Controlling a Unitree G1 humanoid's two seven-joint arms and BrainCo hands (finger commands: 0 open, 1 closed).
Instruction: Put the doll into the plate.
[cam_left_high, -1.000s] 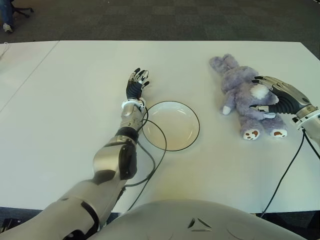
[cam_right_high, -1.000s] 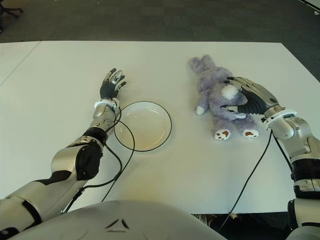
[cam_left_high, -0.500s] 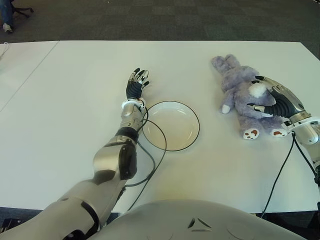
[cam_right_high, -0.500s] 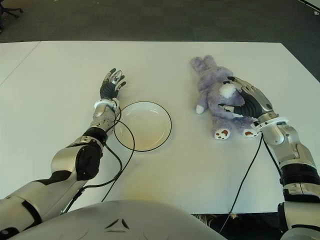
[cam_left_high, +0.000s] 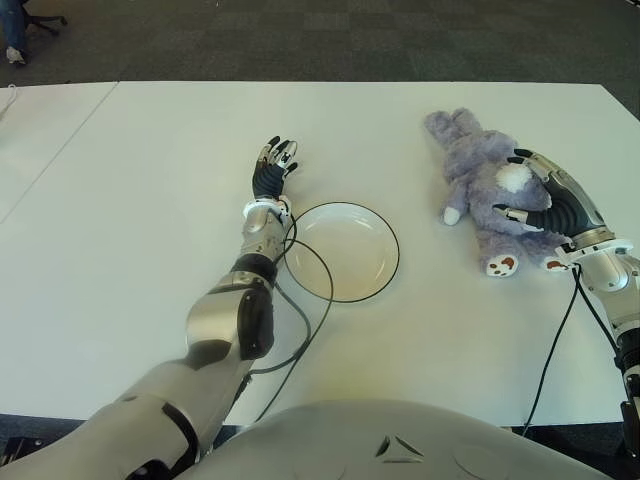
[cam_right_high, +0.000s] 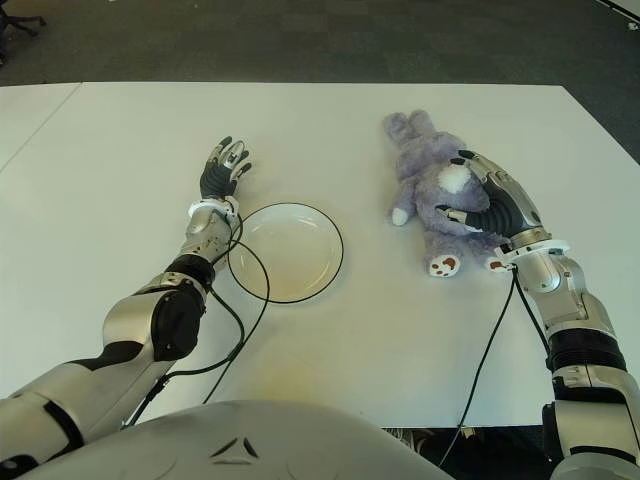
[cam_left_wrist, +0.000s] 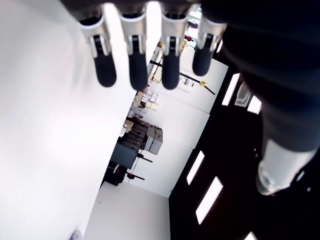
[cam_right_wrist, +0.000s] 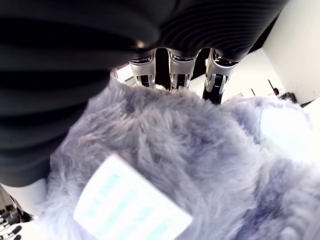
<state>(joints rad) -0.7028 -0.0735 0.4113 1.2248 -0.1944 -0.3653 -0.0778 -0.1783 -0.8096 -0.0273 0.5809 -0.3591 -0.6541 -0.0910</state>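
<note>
The robot is working on the grasping step. Its right hand (cam_right_high: 490, 208) is lying over the back of the grey-purple plush rabbit doll (cam_right_high: 432, 190), with the thumb pressing in from one flank and the fingers curving over the other. In the right wrist view the fur is filling the palm and three fingertips (cam_right_wrist: 177, 75) are reaching past the body, so the hand appears to be closing on the doll, though whether the hold is firm enough to lift I cannot tell. The doll is lying face down on the white worktop (cam_left_high: 150, 250), ears pointing away from the robot and feet toward it, well to the right of the round white plate with a dark rim (cam_left_high: 385, 235).

The next move, as I judge it, is calling for the fingers to tighten fully, then for the arm to be lifting the doll and carrying it leftward until it is hanging over the plate before letting go. The soft body may sag or slip from a loose grip.

The left hand (cam_left_high: 274, 167) is showing just beyond the plate's left edge, fingers spread and holding nothing. A black cable (cam_left_high: 318, 300) is looping from the left arm across the plate's near-left rim, and it could snag a low pass. Nothing else is lying between doll and plate.
</note>
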